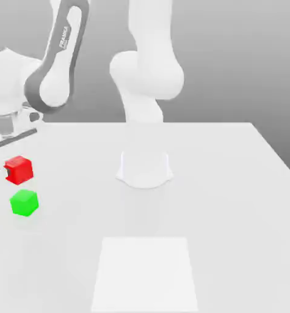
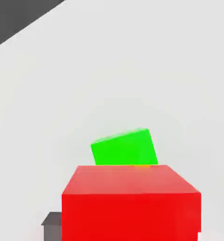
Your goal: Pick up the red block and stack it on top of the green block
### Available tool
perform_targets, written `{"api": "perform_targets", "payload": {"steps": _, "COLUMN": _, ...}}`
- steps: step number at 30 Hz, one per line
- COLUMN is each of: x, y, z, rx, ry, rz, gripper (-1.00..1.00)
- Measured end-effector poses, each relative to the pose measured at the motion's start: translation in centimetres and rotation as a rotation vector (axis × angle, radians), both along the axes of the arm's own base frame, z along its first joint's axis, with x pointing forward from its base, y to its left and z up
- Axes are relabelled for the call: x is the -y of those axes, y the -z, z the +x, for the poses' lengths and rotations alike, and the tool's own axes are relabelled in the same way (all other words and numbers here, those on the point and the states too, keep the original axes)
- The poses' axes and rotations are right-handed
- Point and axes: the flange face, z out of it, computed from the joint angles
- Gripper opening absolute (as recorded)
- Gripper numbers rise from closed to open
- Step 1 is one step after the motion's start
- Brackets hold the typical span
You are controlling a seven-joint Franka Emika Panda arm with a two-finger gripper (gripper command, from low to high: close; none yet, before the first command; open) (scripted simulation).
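The red block (image 1: 19, 169) is at the exterior view's left, held just above and behind the green block (image 1: 24, 202), which rests on the white table (image 1: 220, 183). My gripper (image 1: 11, 173) comes in from the left edge, tilted, and is shut on the red block; a dark fingertip (image 1: 7, 175) shows against its left face. In the hand view the red block (image 2: 130, 202) is large and close, with a grey fingertip (image 2: 52, 225) beside it and the green block (image 2: 124, 148) lying just beyond it.
The arm's white base (image 1: 145, 168) stands mid-table, with its links rising behind the blocks. A paler square patch (image 1: 145, 275) marks the table's front. The table's edge (image 1: 275, 153) runs along the exterior view's right.
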Motion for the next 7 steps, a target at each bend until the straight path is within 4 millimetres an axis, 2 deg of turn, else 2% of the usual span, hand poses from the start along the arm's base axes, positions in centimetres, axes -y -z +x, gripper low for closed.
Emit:
{"api": "perform_targets", "payload": {"steps": 3, "x": 0.0, "y": 2.9, "z": -0.1, "rx": 0.000, "ry": 0.003, "rz": 0.000, "gripper": -1.00}}
{"api": "perform_targets", "payload": {"steps": 4, "x": -0.1, "y": 3.7, "z": -0.2, "rx": 0.001, "ry": 0.003, "rz": 0.000, "gripper": 1.00}}
{"api": "perform_targets", "payload": {"steps": 7, "x": -0.1, "y": 3.7, "z": -0.2, "rx": 0.001, "ry": 0.003, "rz": 0.000, "gripper": 1.00}}
